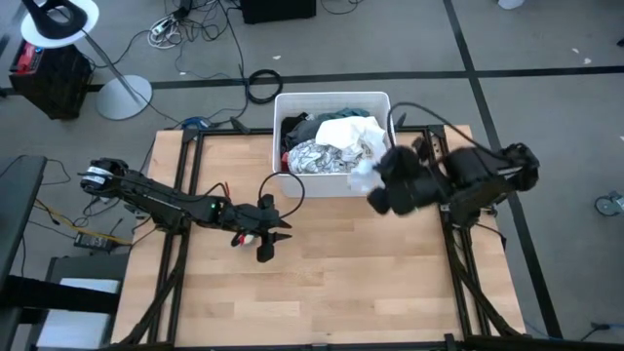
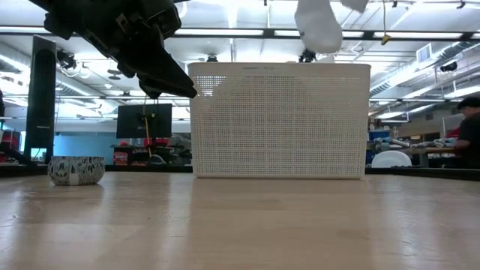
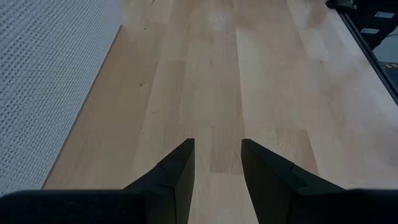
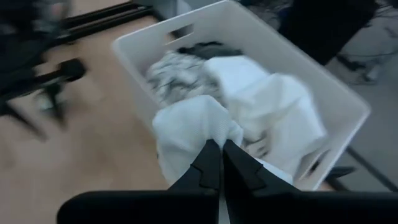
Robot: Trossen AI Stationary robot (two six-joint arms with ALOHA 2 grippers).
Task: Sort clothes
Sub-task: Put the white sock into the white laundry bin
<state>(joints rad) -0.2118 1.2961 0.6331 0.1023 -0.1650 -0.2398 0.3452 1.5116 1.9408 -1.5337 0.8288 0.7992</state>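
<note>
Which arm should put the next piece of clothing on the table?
Probably the right: its tool is shut on a white cloth at the bin. The left tool hangs open, empty.

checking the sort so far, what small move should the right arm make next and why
Probably carry the white cloth clear of the bin toward bare table before letting go. The right gripper is shut on it, lifted over the bin's edge; the left gripper waits open over the wood.
</note>
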